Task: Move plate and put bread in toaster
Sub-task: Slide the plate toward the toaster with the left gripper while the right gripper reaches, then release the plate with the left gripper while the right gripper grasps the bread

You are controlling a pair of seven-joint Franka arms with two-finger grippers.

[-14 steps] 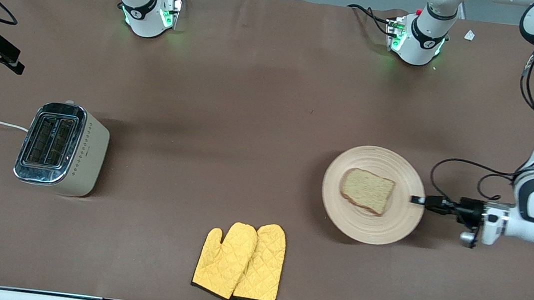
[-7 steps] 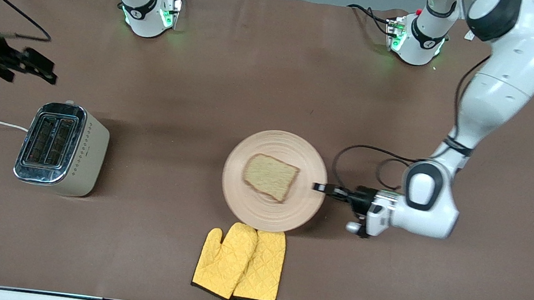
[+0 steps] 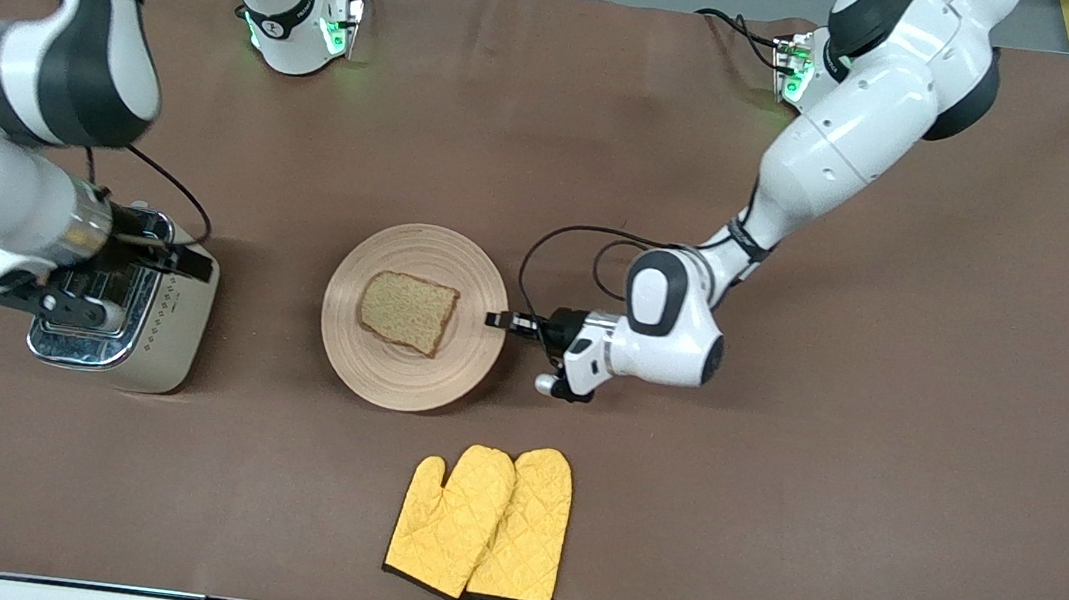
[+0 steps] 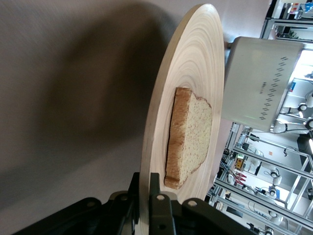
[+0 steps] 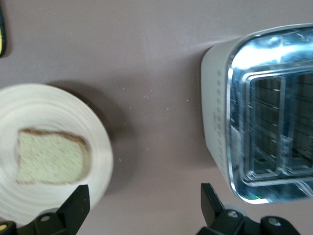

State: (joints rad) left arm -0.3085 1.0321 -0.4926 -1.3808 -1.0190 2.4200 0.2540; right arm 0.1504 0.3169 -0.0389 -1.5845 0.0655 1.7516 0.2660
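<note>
While the left gripper (image 3: 500, 320) clamps its jaws on the rim of the plate (image 3: 466, 373) at the edge toward the left arm's end of the bench (image 3: 775, 488), the plate sits near the middle of the bench, beside the toaster (image 3: 175, 319) but apart from it. The left wrist view shows the two fingers (image 4: 159, 205) pinching the wooden rim between them. The bread (image 3: 407, 312) lies flat on the plate, close to its centre. The toaster stands toward the right arm's end of the bench with both slots facing up. The right gripper (image 5: 142, 208) hangs over the toaster, its jaws spread wide and holding nothing. A pair of yellow oven mitts (image 3: 481, 523) lies nearer the front camera than the plate, clear of it.
</note>
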